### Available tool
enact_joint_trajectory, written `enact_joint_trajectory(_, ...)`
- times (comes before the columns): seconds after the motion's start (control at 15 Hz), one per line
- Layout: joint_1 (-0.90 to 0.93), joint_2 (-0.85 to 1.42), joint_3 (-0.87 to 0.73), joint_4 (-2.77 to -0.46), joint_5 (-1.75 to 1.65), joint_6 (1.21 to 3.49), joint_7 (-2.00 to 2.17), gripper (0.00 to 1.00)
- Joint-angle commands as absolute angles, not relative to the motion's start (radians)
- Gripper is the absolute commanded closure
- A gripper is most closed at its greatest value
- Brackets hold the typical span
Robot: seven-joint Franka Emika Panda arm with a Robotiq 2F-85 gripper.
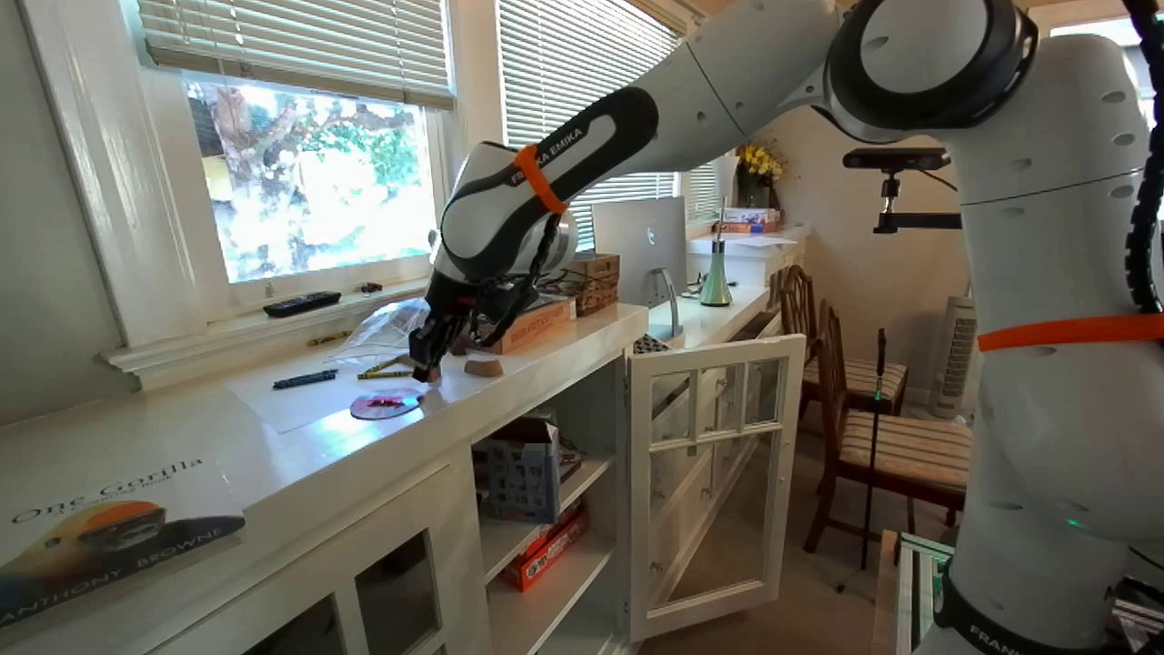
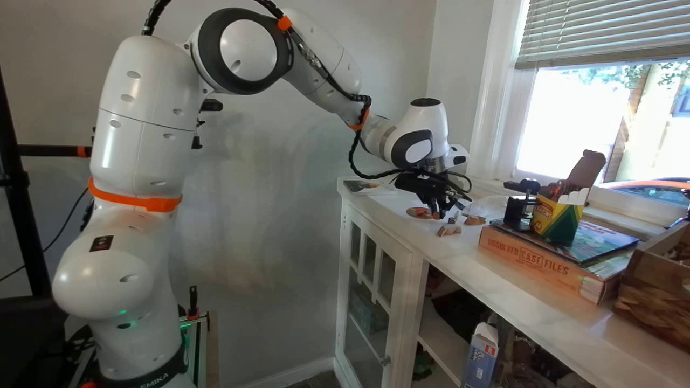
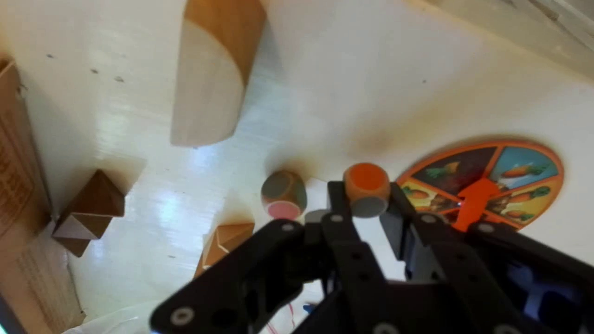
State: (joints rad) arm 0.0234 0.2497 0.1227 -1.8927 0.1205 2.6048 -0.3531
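In the wrist view my gripper (image 3: 364,197) is shut on a small rounded wooden die (image 3: 367,178) with an orange face and a grey face. Just left of the fingers sits a second die (image 3: 284,192), showing grey and pink faces. A round spinner disc (image 3: 519,164) with carrot pictures and an orange arrow lies to the right, partly covered by the gripper. A curved wooden block (image 3: 209,88) and two faceted wooden pieces, one of them (image 3: 93,204) at far left, lie around. In both exterior views the gripper (image 1: 424,371) points down low over the white cabinet top, beside the disc (image 2: 418,212).
An orange-sided box (image 2: 531,258) carries a crayon box (image 2: 558,218) and a black clamp-like object. A wooden crate (image 2: 657,291) stands nearby. Paper, crayons (image 1: 305,379) and a plastic bag (image 1: 386,329) lie near the window. A cabinet door (image 1: 718,473) hangs open; a book (image 1: 118,537) lies on top.
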Motion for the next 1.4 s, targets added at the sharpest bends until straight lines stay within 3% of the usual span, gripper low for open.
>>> enact_joint_trajectory(0.0,0.017,0.204,0.103,-1.915,0.091,2.579,-0.313,0.94)
enact_joint_trajectory(1.33,0.017,0.132,0.027,-1.947,-0.021,2.455,-0.152,0.94)
